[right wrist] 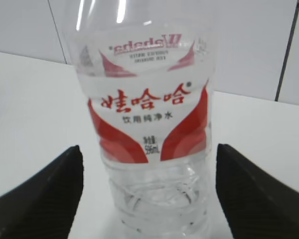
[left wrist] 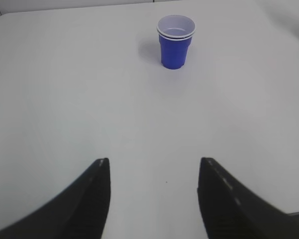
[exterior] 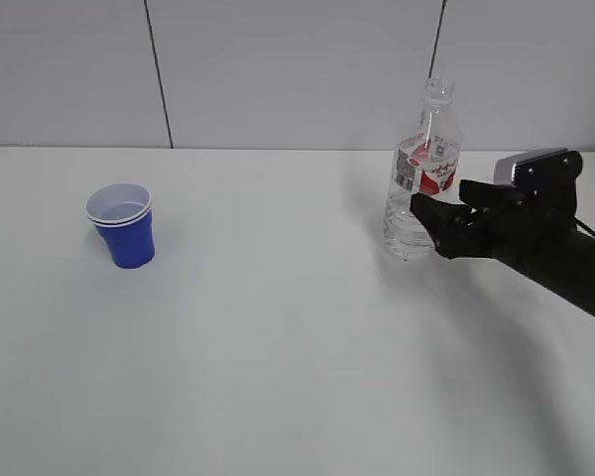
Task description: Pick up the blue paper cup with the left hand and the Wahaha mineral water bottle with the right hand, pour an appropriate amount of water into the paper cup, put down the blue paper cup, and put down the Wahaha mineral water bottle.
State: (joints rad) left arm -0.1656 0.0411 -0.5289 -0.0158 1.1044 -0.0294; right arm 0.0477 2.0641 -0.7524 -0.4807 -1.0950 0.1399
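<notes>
One white table (exterior: 278, 347), grey panelled wall (exterior: 297, 69).

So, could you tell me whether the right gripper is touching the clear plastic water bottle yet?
Apart. The right wrist view shows white table between each open jaw of the right gripper and the clear plastic water bottle.

Bare table (left wrist: 89, 99) before blue paper cup (left wrist: 176, 41) (standing alone), bottle (right wrist: 147, 139) between spread fingers
</notes>
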